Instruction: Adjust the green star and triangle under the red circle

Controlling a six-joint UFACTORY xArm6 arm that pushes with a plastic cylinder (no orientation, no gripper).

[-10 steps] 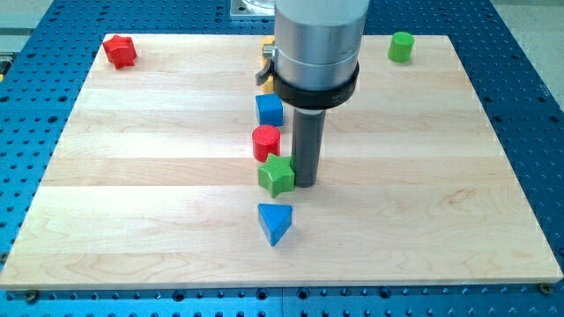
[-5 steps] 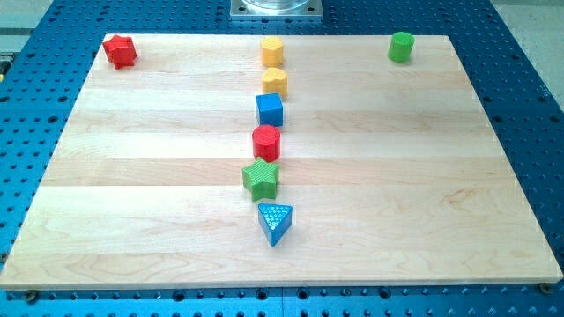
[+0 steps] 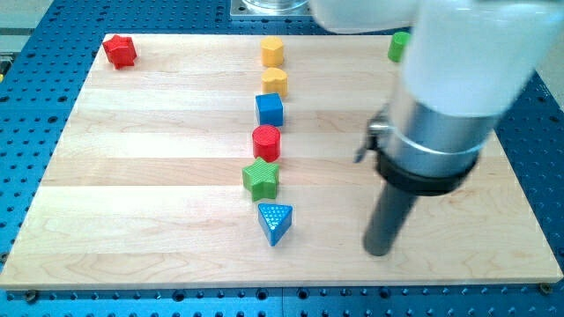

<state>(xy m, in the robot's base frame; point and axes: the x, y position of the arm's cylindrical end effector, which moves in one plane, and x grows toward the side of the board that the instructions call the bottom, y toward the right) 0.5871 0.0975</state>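
The red circle (image 3: 266, 142) stands at the board's middle. The green star (image 3: 261, 179) sits just below it, touching or nearly touching, shifted a little to the view's left. The blue triangle (image 3: 275, 222) lies just below the star. My tip (image 3: 377, 251) rests on the board well to the view's right of the blue triangle, apart from every block.
A blue cube (image 3: 270, 109) sits above the red circle, with two yellow blocks (image 3: 274, 82) (image 3: 272, 51) above it in a column. A red block (image 3: 119, 50) is at the top left. A green cylinder (image 3: 399, 46) at the top right is partly hidden by the arm.
The green star has shifted left, now under the red circle. The arm left the view, then came back; my tip now stands at the lower right, far from the star.
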